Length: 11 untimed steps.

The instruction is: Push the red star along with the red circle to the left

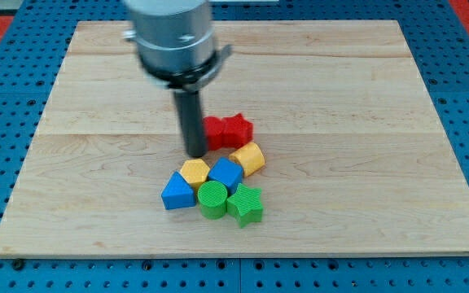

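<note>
While my tip, a bare rod without fingers, is on the red star's nine-o'clock side, the push needs its three-o'clock side; a red circle half shows.

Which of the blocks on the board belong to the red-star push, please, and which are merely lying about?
Job:
red star
red block, likely the red circle, half hidden by the rod
my tip, just left of both

Lying about:
yellow block
yellow hexagon
blue block
blue triangle
green circle
green star
</note>
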Each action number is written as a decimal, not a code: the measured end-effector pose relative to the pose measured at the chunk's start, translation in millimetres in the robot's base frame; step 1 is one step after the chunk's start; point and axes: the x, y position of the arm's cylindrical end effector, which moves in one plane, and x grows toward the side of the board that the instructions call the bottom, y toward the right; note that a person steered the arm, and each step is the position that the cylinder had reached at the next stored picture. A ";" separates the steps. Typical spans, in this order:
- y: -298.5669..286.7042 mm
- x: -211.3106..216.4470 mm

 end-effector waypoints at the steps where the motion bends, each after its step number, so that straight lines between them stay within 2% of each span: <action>1: 56.8 -21.0; 4: 158.9 -26.8; 5: 172.8 -44.5; 6: 155.9 -61.6; 7: 116.5 -59.4; 9: 45.3 -35.5; 10: 68.9 -2.1; 11: 46.3 0.3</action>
